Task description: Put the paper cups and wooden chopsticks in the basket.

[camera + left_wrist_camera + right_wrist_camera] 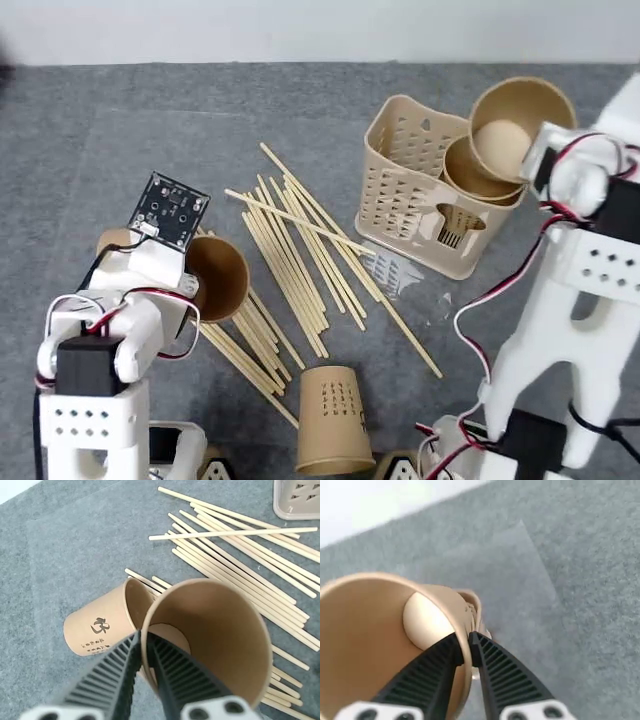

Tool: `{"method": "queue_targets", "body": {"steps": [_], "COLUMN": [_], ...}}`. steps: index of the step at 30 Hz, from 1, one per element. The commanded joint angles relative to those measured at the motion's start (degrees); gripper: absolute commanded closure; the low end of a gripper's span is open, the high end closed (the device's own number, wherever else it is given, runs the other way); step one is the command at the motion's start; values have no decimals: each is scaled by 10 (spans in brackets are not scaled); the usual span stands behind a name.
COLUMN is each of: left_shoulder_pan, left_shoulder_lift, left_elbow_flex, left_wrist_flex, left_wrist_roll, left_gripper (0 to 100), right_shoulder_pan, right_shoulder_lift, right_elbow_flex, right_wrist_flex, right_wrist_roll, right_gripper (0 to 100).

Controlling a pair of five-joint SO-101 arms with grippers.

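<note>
White plastic shells form the left arm [100,335] and right arm [560,310], with black servo blocks [88,365] and loose red, black and white wires [463,318]. The left gripper [142,636] and right gripper [464,637] are ridged black plastic.

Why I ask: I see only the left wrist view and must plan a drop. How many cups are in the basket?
Observer: One cup sits in the basket, at one end.
Operator: Is the right end effector free to help?
Observer: No, the right end effector is shut on a second cup by its rim, held beside that end of the basket.
</note>
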Motion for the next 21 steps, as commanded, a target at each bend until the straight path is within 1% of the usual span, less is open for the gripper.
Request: {"method": "queue_targets", "body": {"steps": [1, 5, 7, 12, 14, 17, 21], "left_shoulder_pan": [0, 2, 1, 0, 2, 2, 3], "left_shoulder_lift": [-14, -14, -14, -14, -14, -14, -14], "left_elbow_flex": [-4, -5, -5, -6, -6, -10, -34], "left_wrist_flex": [-15, -15, -14, -13, -13, -15, -21], "left_wrist_roll": [4, 4, 4, 4, 4, 4, 4], "left_gripper": [988, 988, 988, 988, 988, 988, 988], "right_shoulder_pan": [-12, -28, -32, -41, -44, -46, -53], "right_shoulder_lift": [-24, -24, -22, 20, 35, 49, 38], "right_elbow_flex": [-7, -7, -7, -10, -10, -10, -30], "right_wrist_flex": [29, 28, 18, 2, -19, -51, -60], "right_wrist_roll": [25, 25, 25, 23, 23, 23, 23], "right_gripper": [988, 986, 965, 815, 777, 772, 772]}}
